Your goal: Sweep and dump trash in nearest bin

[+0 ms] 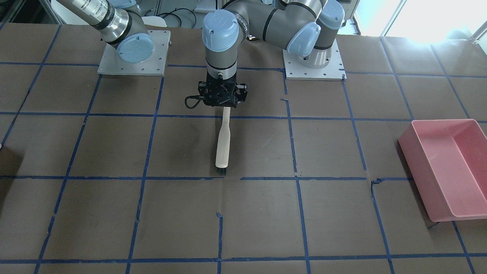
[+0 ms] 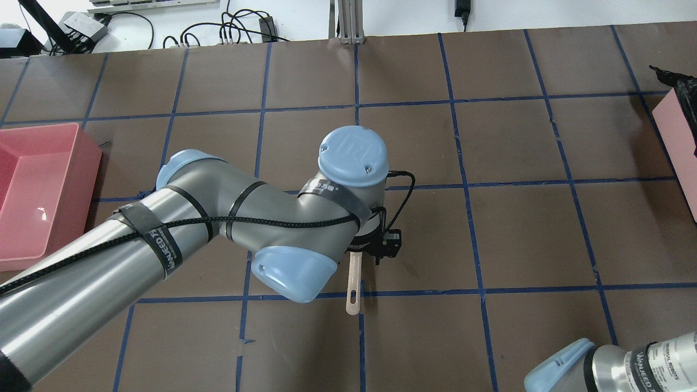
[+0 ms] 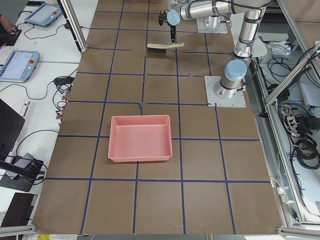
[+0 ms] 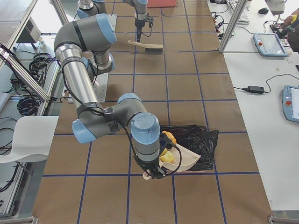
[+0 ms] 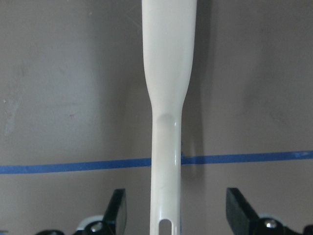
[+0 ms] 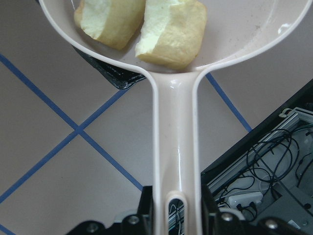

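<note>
I count two pieces of trash side by side in the cream dustpan (image 6: pixel 244 44): a golden-brown chunk (image 6: pixel 110 19) and a pale yellow-green chunk (image 6: pixel 171 34), both showing pale cut faces. An orange lump (image 4: pixel 169 138) sits just beside them; I can't tell whether it lies in the pan. The pan reaches over the black-bagged bin (image 4: pixel 201 135) by the worktop's right end. An open pink bin (image 1: pixel 422 171) sits flat at the left end. The brush (image 1: pixel 222 146) lies flat mid-worktop.

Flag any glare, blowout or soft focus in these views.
Front-facing: window light blows out the top-right corner. Left wrist: brush close and slightly soft, shadow thrown right. Right wrist: sharp, specular streak down the dustpan handle. Overhead: small glint inside the pink bin.
</note>
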You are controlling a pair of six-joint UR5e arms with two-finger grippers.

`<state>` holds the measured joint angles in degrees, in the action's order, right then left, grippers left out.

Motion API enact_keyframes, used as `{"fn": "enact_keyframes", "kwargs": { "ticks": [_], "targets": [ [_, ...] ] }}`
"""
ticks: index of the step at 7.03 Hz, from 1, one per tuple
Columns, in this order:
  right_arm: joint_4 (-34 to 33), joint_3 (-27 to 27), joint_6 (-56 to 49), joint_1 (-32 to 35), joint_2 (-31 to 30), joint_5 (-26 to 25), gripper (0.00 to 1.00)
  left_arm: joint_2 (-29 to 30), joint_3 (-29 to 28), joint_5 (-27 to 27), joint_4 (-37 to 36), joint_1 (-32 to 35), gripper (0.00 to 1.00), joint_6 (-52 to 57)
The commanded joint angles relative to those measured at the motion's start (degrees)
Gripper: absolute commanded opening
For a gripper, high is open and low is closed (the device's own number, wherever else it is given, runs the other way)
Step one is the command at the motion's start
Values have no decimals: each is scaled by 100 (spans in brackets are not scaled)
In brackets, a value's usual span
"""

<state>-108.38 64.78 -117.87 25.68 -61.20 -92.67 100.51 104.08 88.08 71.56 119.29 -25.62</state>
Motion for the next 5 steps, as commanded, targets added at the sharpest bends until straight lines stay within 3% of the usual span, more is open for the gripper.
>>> {"fn": "enact_keyframes", "kwargs": {
  "ticks": [1,2,3,5],
  "targets": [
    [-402,0,-419,182,47,-259,0,-32,-1245,-10,1399,-623,88,897],
    [-647,0,-682,392,55,-556,0,-75,-1554,-1,1587,-923,100,1423],
    [-710,0,-763,550,47,-750,0,-93,-1792,16,1676,-1247,100,2185],
    [-860,0,-1027,701,20,-796,0,-364,-1927,-18,1817,-1680,100,2404]
  ]
}}
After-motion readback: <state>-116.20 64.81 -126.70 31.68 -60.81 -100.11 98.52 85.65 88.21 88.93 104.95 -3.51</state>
